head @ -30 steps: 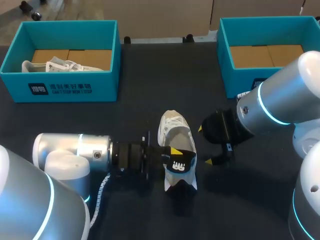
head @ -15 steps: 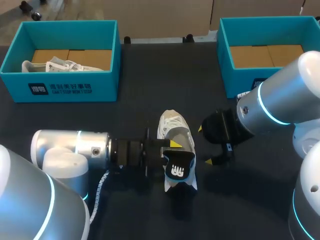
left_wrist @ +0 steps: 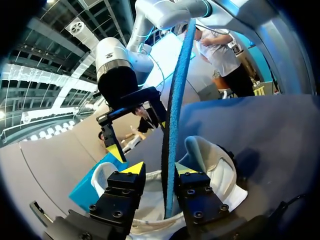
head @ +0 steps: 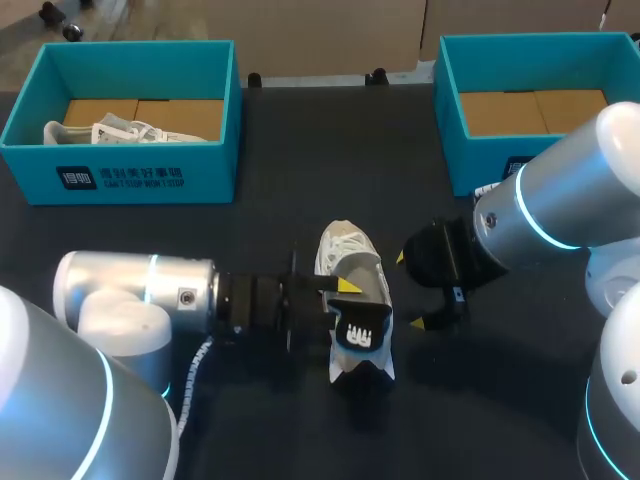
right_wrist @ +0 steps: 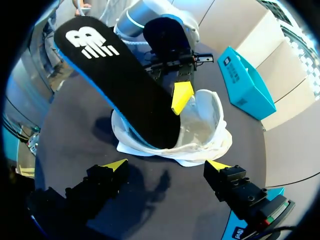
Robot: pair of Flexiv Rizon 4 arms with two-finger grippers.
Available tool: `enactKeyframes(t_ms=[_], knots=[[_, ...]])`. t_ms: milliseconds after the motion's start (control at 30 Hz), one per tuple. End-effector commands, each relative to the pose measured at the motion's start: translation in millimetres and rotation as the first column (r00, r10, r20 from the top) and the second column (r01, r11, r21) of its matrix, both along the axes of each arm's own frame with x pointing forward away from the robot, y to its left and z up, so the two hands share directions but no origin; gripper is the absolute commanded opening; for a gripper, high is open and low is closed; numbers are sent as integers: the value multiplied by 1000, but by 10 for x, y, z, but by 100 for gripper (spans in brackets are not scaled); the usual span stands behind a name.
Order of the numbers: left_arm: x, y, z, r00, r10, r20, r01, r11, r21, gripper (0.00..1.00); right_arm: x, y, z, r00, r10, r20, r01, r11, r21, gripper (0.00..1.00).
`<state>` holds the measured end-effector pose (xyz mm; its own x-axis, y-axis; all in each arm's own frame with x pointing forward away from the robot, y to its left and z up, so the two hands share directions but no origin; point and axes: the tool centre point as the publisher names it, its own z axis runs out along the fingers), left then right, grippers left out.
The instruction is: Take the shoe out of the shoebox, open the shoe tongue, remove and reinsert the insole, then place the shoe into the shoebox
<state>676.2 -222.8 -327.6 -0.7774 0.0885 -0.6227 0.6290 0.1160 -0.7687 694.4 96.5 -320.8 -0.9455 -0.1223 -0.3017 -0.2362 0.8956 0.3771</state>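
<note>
The shoe is out of its box and lies on the dark table near the middle, between the 2 arms, so step 1 is done. Its mouth is spread wide enough for the insole to pass, which suggests the tongue is open. The insole is half in and half out: its front end is tucked inside the shoe and its logo end sticks up towards the near side. These views cannot tell whether it is on its way out or back in. Seating the insole and boxing the shoe are left to do.

The left gripper reaches in level from the left and has the insole edge-on but loose between its yellow tips. The right gripper hangs just right of the shoe, its fingers spread wide and holding nothing.

Both teal boxes stand at the far edge. The left shoebox holds another white shoe, and the right shoebox shows only its cardboard floor.
</note>
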Motion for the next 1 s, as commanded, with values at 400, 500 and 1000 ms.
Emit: enactKeyframes(t_ms=[400, 500, 1000], knots=[[-139, 72, 127, 1000, -5, -11, 5, 1000, 15, 30, -15, 3, -12, 1000, -2, 4, 2, 1000, 0, 100], [-174, 82, 147, 1000, -5, -11, 5, 1000, 10, 24, -15, 3, -12, 1000, -2, 4, 2, 1000, 0, 100], [-266, 51, 125, 999, -20, -40, 21, 1000, 18, 0, -15, 3, -12, 1000, -2, 4, 2, 1000, 0, 100]])
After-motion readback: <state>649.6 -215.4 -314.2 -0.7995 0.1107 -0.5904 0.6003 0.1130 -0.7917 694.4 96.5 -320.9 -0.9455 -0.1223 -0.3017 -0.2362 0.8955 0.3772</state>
